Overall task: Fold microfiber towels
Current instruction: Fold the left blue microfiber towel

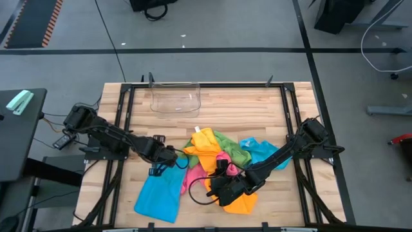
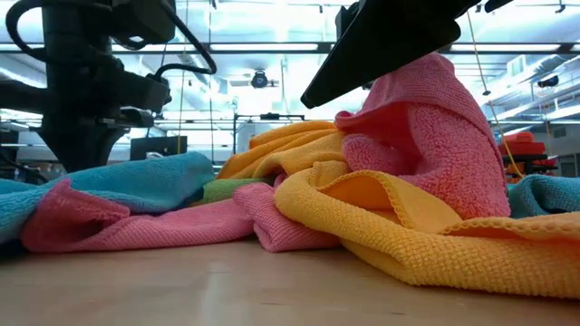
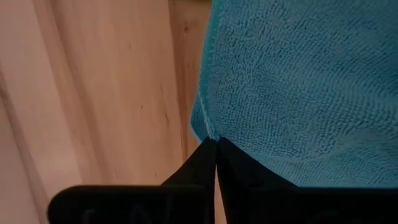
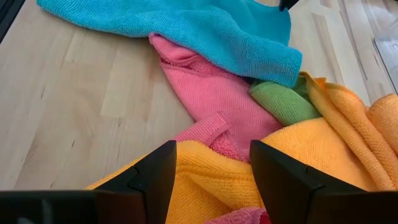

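Note:
A heap of microfiber towels lies at the table's middle: orange (image 1: 205,143), pink (image 1: 222,161), green (image 1: 228,145) and a blue one (image 1: 261,151). Another blue towel (image 1: 159,196) is spread toward the near edge, left of the heap. My left gripper (image 1: 168,158) stands at its far end, shut on it. My right gripper (image 1: 225,183) hangs over the heap's near side with its fingers apart (image 4: 214,171). Orange cloth (image 4: 205,180) lies between them, and the pink towel (image 2: 426,136) rises in a peak under it. My left gripper pinches the blue towel's corner (image 3: 206,127) between its two fingertips, coming from above and pointing down. The rest of the towel (image 3: 298,81) spreads away from the fingers, and its near part lies on the table. Whether my right gripper's fingers touch the cloth, I cannot tell.
A clear plastic bin (image 1: 175,98) stands at the far edge, left of centre. Bare wood shows between the bin and the heap, and along the near edge right of the spread blue towel. Black frame rails run along the table's left and right sides.

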`<action>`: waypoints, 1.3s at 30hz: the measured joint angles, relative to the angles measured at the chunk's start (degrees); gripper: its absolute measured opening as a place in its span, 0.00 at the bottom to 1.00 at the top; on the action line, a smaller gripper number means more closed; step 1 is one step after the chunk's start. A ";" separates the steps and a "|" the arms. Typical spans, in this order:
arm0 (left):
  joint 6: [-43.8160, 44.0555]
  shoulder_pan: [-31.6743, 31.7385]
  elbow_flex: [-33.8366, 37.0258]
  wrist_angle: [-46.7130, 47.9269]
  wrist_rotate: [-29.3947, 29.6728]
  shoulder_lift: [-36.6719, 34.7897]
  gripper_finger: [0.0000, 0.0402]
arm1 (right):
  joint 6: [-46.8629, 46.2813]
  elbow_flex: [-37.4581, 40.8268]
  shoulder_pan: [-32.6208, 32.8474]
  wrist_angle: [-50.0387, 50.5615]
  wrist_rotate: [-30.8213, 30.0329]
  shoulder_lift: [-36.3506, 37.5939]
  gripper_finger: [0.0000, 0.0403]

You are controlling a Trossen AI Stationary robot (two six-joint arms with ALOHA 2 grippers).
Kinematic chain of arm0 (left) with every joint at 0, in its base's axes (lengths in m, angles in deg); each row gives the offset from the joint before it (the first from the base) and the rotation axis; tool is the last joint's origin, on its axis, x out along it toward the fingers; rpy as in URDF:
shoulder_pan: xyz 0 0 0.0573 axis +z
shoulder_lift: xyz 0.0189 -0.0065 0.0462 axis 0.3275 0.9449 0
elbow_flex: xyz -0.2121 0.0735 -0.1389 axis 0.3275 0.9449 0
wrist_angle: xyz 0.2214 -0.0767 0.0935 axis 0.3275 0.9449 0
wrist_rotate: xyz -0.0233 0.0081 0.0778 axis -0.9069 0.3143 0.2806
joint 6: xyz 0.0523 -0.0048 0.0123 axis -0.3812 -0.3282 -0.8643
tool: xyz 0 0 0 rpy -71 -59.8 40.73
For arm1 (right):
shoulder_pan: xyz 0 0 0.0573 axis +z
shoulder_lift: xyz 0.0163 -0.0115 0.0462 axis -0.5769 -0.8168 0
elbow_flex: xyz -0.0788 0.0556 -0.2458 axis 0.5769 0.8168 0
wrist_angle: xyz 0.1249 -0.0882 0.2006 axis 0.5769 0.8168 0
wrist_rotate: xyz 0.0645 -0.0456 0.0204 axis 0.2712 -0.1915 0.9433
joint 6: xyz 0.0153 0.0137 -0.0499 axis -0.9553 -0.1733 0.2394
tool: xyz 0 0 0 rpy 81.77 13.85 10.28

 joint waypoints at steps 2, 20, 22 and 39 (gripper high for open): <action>-0.05 0.00 1.45 -0.66 -0.84 0.00 0.03 | -0.04 0.00 0.00 -0.01 0.00 0.00 0.53; 0.38 -0.66 0.28 1.40 2.35 0.02 0.28 | 0.03 0.00 0.00 -0.25 0.00 0.00 0.53; 0.96 -0.67 -2.33 4.49 2.35 0.02 0.32 | 0.05 0.00 0.00 -0.25 0.00 0.00 0.53; 42.31 -19.86 -7.44 0.50 -18.62 0.02 0.35 | 2.19 -0.02 -0.35 -1.10 0.02 -0.02 0.53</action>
